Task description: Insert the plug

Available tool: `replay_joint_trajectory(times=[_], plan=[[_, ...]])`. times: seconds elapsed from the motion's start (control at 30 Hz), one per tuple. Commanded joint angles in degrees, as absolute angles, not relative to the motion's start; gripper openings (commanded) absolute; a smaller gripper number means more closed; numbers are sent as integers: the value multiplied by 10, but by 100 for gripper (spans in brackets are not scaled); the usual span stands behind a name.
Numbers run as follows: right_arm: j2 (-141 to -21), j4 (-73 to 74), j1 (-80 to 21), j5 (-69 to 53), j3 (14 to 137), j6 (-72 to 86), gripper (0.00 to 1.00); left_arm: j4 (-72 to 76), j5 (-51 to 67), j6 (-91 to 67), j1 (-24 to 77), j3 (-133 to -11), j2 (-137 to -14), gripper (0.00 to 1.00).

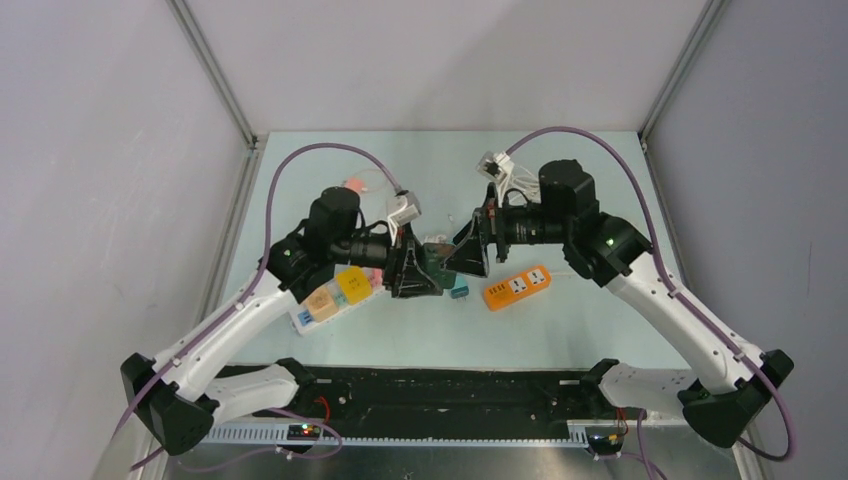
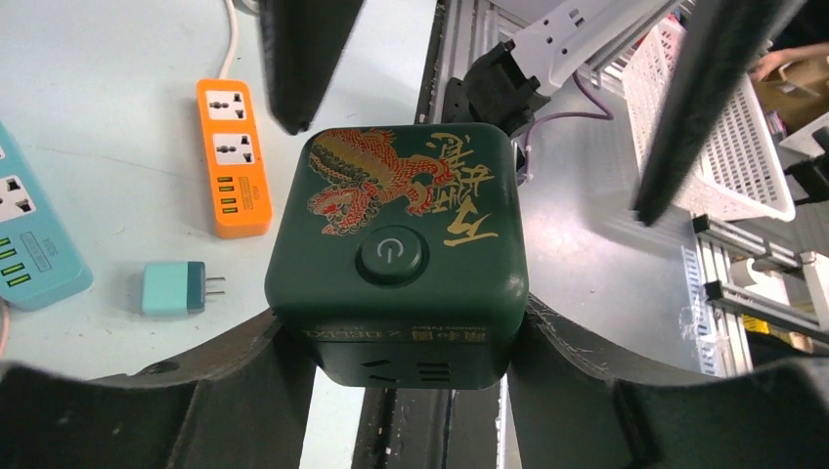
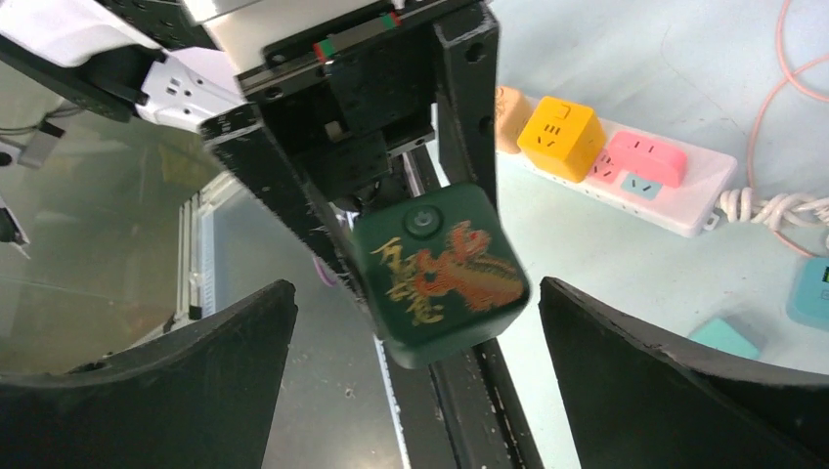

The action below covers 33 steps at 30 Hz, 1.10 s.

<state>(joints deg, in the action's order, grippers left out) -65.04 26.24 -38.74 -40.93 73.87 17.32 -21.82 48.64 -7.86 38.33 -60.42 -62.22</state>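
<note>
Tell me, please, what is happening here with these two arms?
The left end effector is shut on a dark green cube-shaped power socket with a red and gold dragon print, held between the arms. The right end effector faces it, open wide. A small teal plug adapter lies untouched on the table, near an orange power strip.
</note>
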Motion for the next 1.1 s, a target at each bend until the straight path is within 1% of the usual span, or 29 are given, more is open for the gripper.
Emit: replay_joint_trajectory(times=[0.0,0.07,0.33,0.4,0.43,0.5,0.53,0.6,0.67,0.8,0.9,0.97,1.03,1.07], plan=[[-669,290,-397,-402,771,125,97,-212,512,-30,395,-594,-591,0],[-676,298,-402,-419,774,118,96,-212,514,-22,399,-590,-582,0],[-707,315,-433,-425,783,99,96,-212,514,-12,409,-583,-569,0],[-713,312,-435,-434,785,102,94,-213,514,-13,410,-582,-570,0],[-716,312,-436,-438,785,103,91,-213,514,-13,410,-582,-569,0],[-720,311,-436,-449,785,104,83,-213,510,-13,411,-581,-568,0],[-721,313,-437,-453,785,103,76,-212,507,-13,412,-581,-568,0],[-724,320,-439,-460,785,97,69,-213,506,-13,414,-582,-569,0],[-727,326,-441,-468,785,90,67,-213,505,-14,417,-583,-569,1],[-732,332,-450,-476,785,76,73,-212,514,-13,420,-583,-571,0],[-735,332,-451,-481,785,71,74,-212,521,-10,421,-581,-572,0],[-737,329,-451,-492,785,68,72,-212,529,-8,422,-579,-571,0],[-737,328,-452,-505,785,64,65,-212,531,-6,422,-578,-569,0],[-736,329,-453,-508,785,61,59,-212,531,-5,422,-576,-568,0]])
